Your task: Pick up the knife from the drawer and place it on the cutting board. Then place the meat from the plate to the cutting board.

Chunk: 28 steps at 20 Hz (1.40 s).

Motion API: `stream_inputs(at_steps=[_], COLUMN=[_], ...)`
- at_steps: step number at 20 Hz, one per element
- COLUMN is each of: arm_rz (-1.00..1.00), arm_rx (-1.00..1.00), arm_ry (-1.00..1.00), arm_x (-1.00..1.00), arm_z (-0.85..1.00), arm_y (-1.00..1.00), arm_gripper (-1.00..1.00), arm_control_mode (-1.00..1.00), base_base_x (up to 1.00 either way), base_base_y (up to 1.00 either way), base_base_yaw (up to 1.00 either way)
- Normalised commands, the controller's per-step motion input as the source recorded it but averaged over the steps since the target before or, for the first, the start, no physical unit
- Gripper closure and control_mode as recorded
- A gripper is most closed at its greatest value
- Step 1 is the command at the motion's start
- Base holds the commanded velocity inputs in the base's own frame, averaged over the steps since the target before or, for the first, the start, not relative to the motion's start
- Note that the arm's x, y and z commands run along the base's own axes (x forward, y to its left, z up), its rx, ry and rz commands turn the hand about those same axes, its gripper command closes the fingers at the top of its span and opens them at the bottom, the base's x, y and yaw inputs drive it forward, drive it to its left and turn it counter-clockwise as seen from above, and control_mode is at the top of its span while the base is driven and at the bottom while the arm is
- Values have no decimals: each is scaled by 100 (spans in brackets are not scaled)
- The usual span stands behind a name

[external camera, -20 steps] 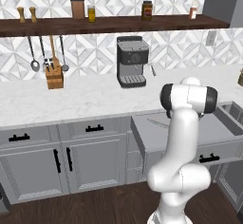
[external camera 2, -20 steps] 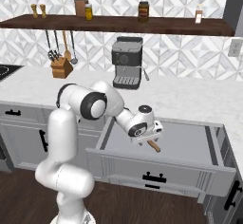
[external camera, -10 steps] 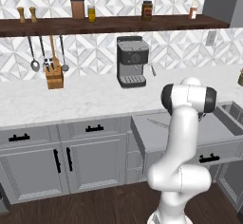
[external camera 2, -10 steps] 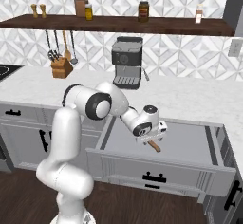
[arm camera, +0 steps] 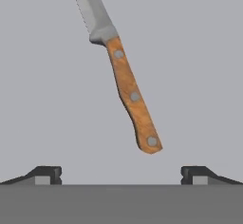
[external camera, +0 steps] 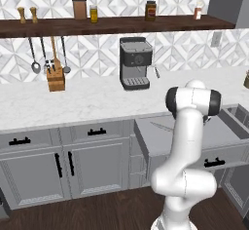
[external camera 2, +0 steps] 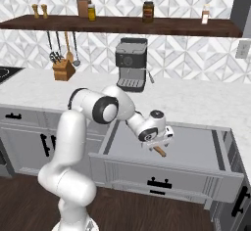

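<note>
Across the kitchen front, we see the marble counter (external camera 2: 196,100) running under the shelf, with the coffee machine (external camera 2: 130,64) at its back and the knife block (external camera 2: 63,71) off to the side. Below it the drawer (external camera 2: 196,151) stands pulled out, its plain grey floor bare apart from 1 item. We have the arm bent down over that drawer, and the gripper (external camera 2: 156,143) hangs just above its floor.

On the drawer floor lies the knife (arm camera: 124,76), flat, its wooden handle (arm camera: 133,97) nearest the hand and the blade pointing away. Through the hand camera, the 2 fingertips (arm camera: 45,174) sit wide apart with nothing between them, so the pincer is released, and the handle's end lies just ahead of them.

We judge this to be step 1, the approach to grasp the knife. Next, we think, the hand needs to drop lower, straddle the handle and close across its narrow width.
</note>
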Motion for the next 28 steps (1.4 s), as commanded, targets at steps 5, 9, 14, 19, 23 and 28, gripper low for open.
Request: stream_inputs(at_steps=[5,9,14,19,23,28], arm_rz=[0,0,0,0,0,2], arm_rx=[-1,-3,0,0,0,0], arm_ry=[0,0,0,0,0,0], arm_x=[4,11,25,21,20,3], arm_z=[-21,-28,-20,-22,-21,-26], arm_y=[0,0,-4,-1,-4,0], arm_gripper=[-100,-100,-100,-100,-100,-100], arm_control_mode=[-100,-100,-100,-100,-100,-100], base_base_x=[0,0,0,0,0,0], base_base_y=[0,0,0,0,0,0], base_base_yaw=[0,0,0,0,0,0])
